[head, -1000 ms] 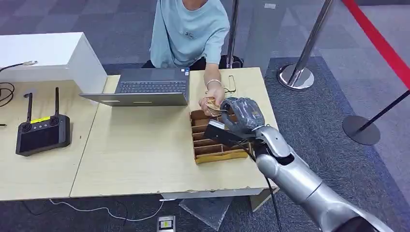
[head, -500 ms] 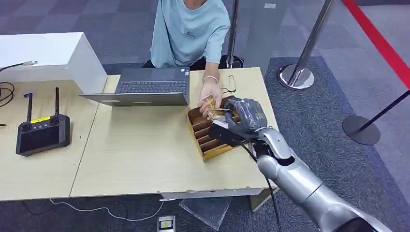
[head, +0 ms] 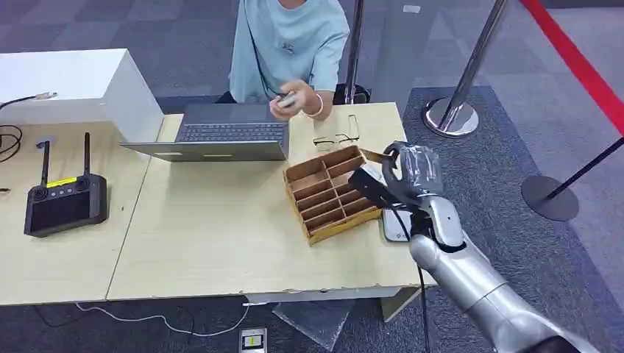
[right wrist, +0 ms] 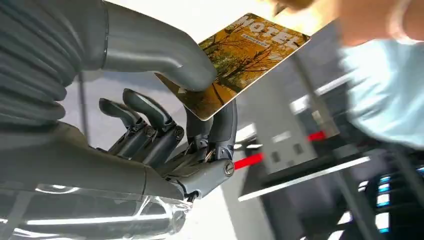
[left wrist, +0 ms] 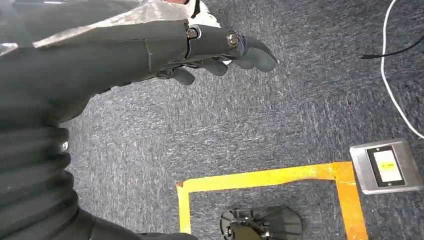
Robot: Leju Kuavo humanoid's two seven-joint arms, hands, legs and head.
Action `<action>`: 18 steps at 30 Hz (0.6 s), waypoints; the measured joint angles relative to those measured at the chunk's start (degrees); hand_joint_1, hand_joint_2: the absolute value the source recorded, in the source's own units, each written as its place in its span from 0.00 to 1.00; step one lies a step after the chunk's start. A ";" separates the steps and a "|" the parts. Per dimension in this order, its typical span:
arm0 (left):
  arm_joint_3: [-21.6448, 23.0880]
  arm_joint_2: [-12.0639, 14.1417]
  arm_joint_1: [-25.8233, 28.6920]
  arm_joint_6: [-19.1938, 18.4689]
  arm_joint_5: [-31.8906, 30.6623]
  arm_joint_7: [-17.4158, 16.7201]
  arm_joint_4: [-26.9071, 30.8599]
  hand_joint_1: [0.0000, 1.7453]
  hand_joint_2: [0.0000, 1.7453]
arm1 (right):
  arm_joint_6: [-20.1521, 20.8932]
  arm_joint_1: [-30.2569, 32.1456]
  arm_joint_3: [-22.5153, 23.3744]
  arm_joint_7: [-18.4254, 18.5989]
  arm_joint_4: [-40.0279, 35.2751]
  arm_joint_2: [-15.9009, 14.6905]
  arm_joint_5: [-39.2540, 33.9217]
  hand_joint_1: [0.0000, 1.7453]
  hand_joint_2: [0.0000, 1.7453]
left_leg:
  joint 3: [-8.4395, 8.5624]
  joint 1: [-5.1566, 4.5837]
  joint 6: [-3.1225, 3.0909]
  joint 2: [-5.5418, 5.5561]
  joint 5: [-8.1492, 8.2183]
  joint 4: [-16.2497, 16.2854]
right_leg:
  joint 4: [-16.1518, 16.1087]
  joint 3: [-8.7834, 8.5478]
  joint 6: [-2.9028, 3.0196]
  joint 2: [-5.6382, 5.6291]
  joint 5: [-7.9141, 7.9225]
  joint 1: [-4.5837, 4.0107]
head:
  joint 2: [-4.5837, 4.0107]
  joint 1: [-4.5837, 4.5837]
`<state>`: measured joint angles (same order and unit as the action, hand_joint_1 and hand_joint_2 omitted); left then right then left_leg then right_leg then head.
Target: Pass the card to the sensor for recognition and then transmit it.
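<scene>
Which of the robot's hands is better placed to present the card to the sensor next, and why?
Right. The right hand already pinches the card above the table, while the left hand hangs over the carpet holding nothing.

The card (right wrist: 240,60) is yellow-orange with an autumn-tree print and white lettering. It is pinched by one corner between the thumb and the fingers (right wrist: 220,125), and the rest sticks out past the fingertips, tilted.
</scene>
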<state>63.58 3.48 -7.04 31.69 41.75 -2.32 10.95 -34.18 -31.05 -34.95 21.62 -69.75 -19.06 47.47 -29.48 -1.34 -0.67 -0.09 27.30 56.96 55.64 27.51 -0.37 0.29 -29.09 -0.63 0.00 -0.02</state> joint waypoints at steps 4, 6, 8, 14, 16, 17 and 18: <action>0.00 -0.02 -0.03 0.02 -0.02 -0.02 0.00 0.00 1.00 | -0.22 0.81 1.38 1.72 1.07 -0.87 3.06 1.00 1.00 | 0.02 0.00 0.00 0.00 0.00 0.00 | 0.00 0.01 0.00 -0.01 0.00 0.00 | 0.00 0.02; 0.02 -0.02 -0.02 0.04 -0.09 -0.04 0.02 0.00 1.00 | -0.26 1.20 1.75 3.21 1.94 -1.27 6.20 1.00 1.00 | 0.01 0.01 0.00 0.00 0.00 0.01 | 0.00 0.01 0.00 0.00 0.00 0.00 | 0.00 0.00; 0.09 -0.04 -0.02 0.04 -0.15 -0.09 0.02 0.00 1.00 | -0.44 1.50 2.30 4.02 3.48 -1.58 8.57 1.00 1.00 | 0.01 0.01 0.00 0.02 0.00 0.01 | 0.00 0.00 0.00 0.00 0.00 0.00 | 0.00 0.02; 0.42 -0.24 -0.06 0.04 -0.35 -0.59 0.02 0.00 1.00 | -1.62 2.88 3.32 4.77 9.07 -1.97 10.19 1.00 1.00 | 0.00 0.00 0.00 0.02 0.00 0.01 | 0.00 0.01 0.00 0.00 0.00 0.00 | 0.00 0.00; 0.46 -0.31 -0.06 0.04 -0.35 -0.74 0.02 0.00 1.00 | -1.66 3.30 3.56 4.75 10.75 -1.97 10.21 1.00 1.00 | 0.00 0.00 0.00 0.02 0.00 0.00 | 0.00 0.01 0.00 0.00 0.00 0.00 | 0.00 0.00; 0.48 -0.33 -0.07 0.04 -0.37 -0.74 0.02 0.00 1.00 | -1.73 3.43 3.56 4.59 11.65 -1.92 10.21 1.00 1.00 | 0.00 0.00 0.00 0.01 0.00 0.00 | 0.00 0.01 0.00 0.00 0.00 0.00 | 0.00 0.02; 0.48 -0.35 -0.11 0.04 -0.42 -0.74 0.02 0.00 1.00 | -1.75 3.60 3.56 4.59 12.59 -1.88 10.10 1.00 1.00 | 0.00 0.00 0.00 0.01 0.00 0.00 | 0.00 0.00 0.00 0.00 0.00 0.00 | 0.00 0.02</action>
<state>64.06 3.13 -7.15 31.74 41.33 -3.06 10.97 -35.93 -27.45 -31.39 26.21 -57.15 -20.94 57.57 -29.48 -1.34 -0.67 -0.08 27.31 56.97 55.64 27.51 -0.37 0.29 -29.09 -0.63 0.00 0.00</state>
